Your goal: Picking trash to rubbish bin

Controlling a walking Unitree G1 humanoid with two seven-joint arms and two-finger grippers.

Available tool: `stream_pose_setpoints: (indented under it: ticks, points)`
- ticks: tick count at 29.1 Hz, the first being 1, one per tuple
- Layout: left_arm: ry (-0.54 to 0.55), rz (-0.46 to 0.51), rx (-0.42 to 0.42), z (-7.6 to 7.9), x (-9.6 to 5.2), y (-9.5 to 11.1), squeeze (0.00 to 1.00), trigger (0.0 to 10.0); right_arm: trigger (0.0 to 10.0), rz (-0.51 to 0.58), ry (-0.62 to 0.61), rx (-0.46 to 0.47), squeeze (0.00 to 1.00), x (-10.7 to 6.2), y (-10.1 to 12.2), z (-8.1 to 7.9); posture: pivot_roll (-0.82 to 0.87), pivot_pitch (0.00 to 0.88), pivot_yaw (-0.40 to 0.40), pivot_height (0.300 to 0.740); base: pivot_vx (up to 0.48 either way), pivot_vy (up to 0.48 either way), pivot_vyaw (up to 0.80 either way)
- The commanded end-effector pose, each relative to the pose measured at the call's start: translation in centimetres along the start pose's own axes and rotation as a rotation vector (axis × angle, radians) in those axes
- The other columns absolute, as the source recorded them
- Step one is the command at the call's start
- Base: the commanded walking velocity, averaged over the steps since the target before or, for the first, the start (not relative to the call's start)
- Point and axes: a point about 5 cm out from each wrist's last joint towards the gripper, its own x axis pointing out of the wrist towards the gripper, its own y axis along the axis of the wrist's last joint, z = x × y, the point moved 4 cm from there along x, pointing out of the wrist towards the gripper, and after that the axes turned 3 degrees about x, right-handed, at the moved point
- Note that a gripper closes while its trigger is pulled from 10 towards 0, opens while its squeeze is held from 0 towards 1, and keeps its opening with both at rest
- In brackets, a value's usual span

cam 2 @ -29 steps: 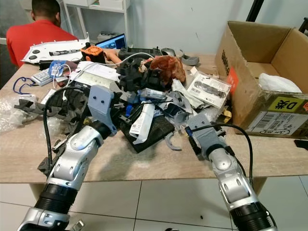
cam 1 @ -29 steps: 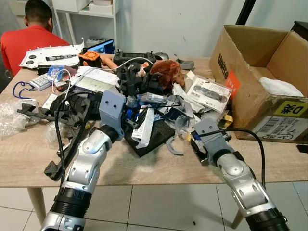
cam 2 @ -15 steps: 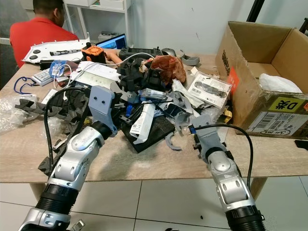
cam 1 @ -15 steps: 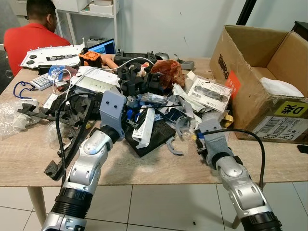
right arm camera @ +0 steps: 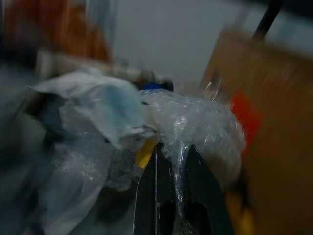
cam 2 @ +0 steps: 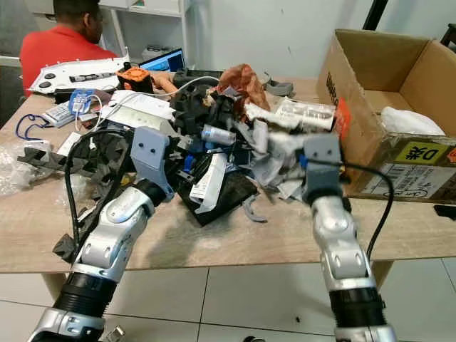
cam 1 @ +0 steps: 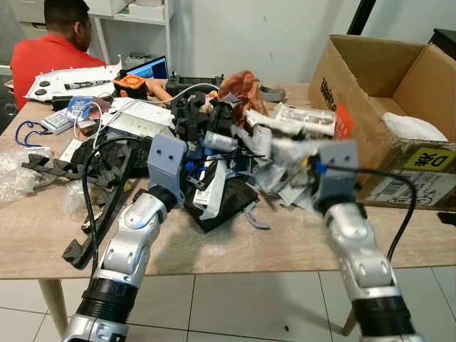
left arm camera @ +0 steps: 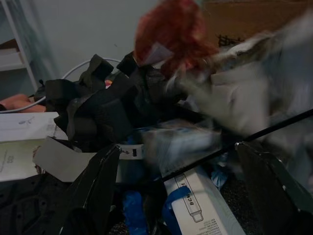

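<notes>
From the head views, the step in hand looks like carrying a first load toward the cardboard box point(cam 1: 399, 107): the right gripper point(cam 1: 303, 167) is raised above the counter point(cam 1: 214, 246) with a blurred bundle of plastic wrap point(cam 1: 281, 167) dragging off the trash pile point(cam 1: 214, 135) just ahead of it, the box just beyond and to its outer side. In the left wrist view the left gripper point(left arm camera: 178, 176) stands wide open, empty, its fingers straddling the pile's packets. In the right wrist view the fingers point(right arm camera: 168, 193) are pinched closed on the wrap point(right arm camera: 195, 122); next, I judge, it must clear the box rim before releasing.
</notes>
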Motion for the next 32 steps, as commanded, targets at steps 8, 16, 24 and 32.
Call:
stream_pose_setpoints:
  ticks: [8,16,24,32]
  points:
    - [-0.009,0.008,-0.004,0.5,0.1,0.2,0.00,10.0,0.0,0.349,-0.070,-0.021,0.00,0.5,7.9,1.7,-0.01,0.154,-0.034,0.740,0.000,0.000,0.00]
    - [-0.009,0.010,-0.005,0.5,0.1,0.2,0.00,10.0,0.0,0.549,-0.196,-0.172,0.00,0.2,12.3,4.9,-0.01,0.155,-0.031,0.740,0.000,0.000,0.00]
    - [-0.012,0.011,-0.008,0.7,0.2,0.2,0.00,10.0,0.0,0.532,-0.467,-0.273,0.00,-0.4,12.4,11.7,-0.01,0.157,-0.031,0.740,0.000,0.000,0.00]
    - [-0.020,0.008,-0.011,0.9,0.2,0.1,0.00,10.0,0.0,0.547,-0.742,-0.341,0.00,-2.9,13.9,19.5,-0.01,0.162,-0.027,0.740,0.000,0.000,0.00]
